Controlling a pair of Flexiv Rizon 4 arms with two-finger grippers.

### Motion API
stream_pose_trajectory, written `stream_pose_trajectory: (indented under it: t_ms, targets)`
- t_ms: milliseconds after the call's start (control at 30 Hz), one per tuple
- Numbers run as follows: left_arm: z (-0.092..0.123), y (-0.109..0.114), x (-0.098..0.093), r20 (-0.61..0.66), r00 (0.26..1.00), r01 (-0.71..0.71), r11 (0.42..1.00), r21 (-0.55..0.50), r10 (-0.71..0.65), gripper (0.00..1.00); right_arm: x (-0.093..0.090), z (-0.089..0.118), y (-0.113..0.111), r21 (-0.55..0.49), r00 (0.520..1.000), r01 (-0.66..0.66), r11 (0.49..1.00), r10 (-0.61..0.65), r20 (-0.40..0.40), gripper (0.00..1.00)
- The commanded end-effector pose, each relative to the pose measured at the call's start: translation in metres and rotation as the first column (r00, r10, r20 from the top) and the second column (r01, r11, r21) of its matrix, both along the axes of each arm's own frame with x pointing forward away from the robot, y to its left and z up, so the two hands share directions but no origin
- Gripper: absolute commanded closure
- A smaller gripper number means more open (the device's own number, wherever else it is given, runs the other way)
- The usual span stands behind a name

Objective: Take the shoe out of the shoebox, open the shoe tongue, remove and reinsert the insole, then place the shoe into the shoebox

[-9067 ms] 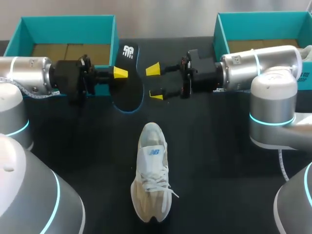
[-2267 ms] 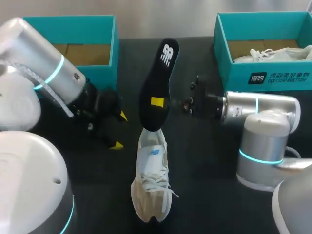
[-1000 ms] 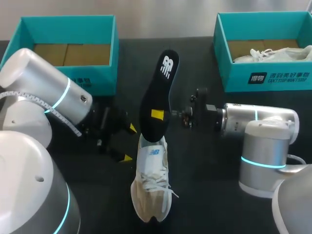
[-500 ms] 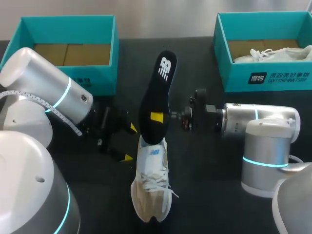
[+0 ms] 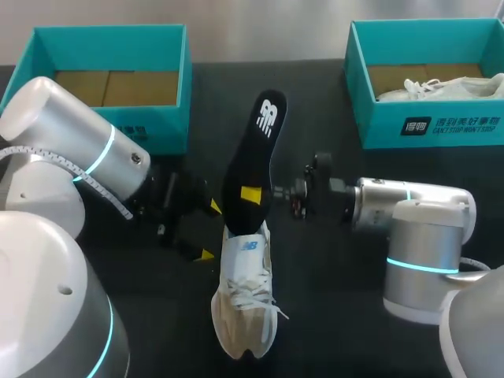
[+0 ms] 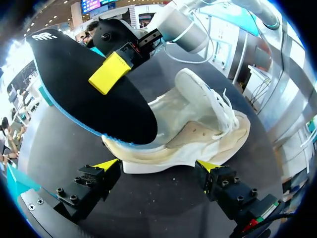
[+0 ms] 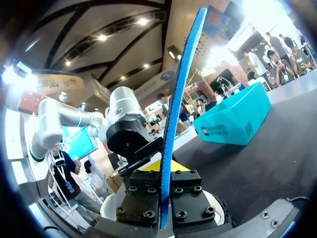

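Since half a second ago, the insole [image 5: 260, 142] has dropped a little and leaned further over the shoe [image 5: 246, 291]; my left arm has not shifted in that time. Nine seconds back my left end effector held the insole in the air, beyond the shoe's heel.

Findings:
- Right end effector [image 5: 252, 194]: clamped on the insole at about mid-length. The right wrist view shows the insole edge-on between the two fingers.
- Insole: steeply tilted, logo end high. Its lower end sits at the shoe's opening, just behind the tongue; how far inside it has gone I cannot tell.
- Left end effector [image 5: 210, 231]: open and holding nothing. It sits just beside the shoe at the heel end, fingers spread along the sole's side and, as far as the left wrist view shows, short of touching it.
- Shoe: upright on the counter, heel toward the insole, toe pointing away from it.

Assessment: reinsertion is under way and the insole is not yet seated.

Recommended handling:
- Steady the heel with the left end effector before pushing, since the shoe looks light enough to slide.
- Lower the raised end of the insole so it feeds toward the toe, not straight down into the sole.
- Keep it centred between the sides so the foam does not fold.
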State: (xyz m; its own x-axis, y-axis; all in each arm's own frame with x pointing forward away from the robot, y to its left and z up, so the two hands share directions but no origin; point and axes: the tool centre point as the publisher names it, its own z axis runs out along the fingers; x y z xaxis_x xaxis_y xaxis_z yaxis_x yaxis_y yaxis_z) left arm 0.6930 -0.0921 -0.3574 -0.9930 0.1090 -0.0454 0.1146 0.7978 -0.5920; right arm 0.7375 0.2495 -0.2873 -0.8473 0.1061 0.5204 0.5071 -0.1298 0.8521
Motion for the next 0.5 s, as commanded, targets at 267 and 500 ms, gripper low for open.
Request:
stream_pose_trajectory:
  t_ms: [267,500]
  targets:
    - [-0.0003,0.0002,-0.0004,0.001,1.000,0.000,1.000,0.001,0.000,0.00,-0.0016,-0.0013,0.0048,-0.030,1.000,0.013,0.999,-0.012,0.008,1.00]
    - [-0.0003,0.0002,-0.0004,0.001,1.000,0.000,1.000,0.001,0.000,0.00,0.0011,-0.0012,0.0044,-0.039,0.999,0.028,0.999,-0.027,0.024,1.00]
